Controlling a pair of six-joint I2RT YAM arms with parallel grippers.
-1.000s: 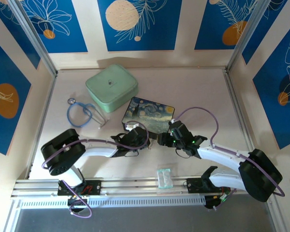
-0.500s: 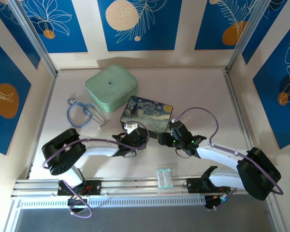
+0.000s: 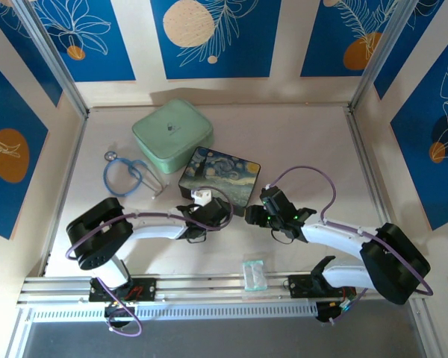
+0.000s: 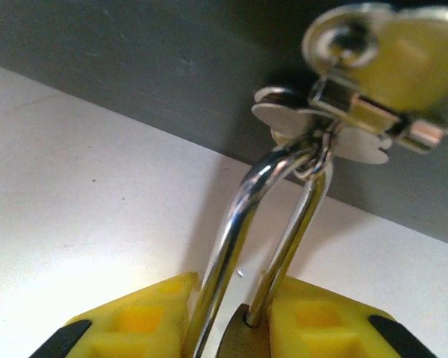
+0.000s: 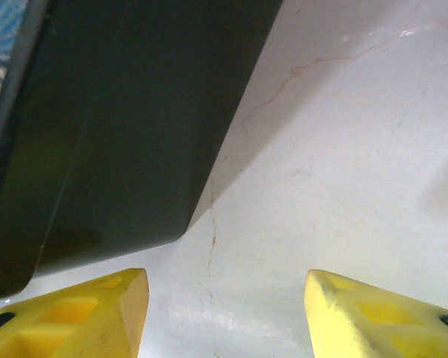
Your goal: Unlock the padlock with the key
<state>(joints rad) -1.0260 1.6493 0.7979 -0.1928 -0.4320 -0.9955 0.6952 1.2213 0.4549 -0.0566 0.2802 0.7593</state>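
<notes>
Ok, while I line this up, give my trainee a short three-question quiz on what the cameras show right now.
1. True or false: the right gripper grips something between its jaws.
2. The small brass padlock has a silver shackle. It hangs through: A) the metal clasp of the dark box with the starry-night painted lid; B) the blue stethoscope; C) the clear plastic packet.
3. Fill in: the ___ gripper is closed on the padlock's body.
Key: 1 false, its jaws stand open and empty. 2 A. 3 left gripper.
</notes>
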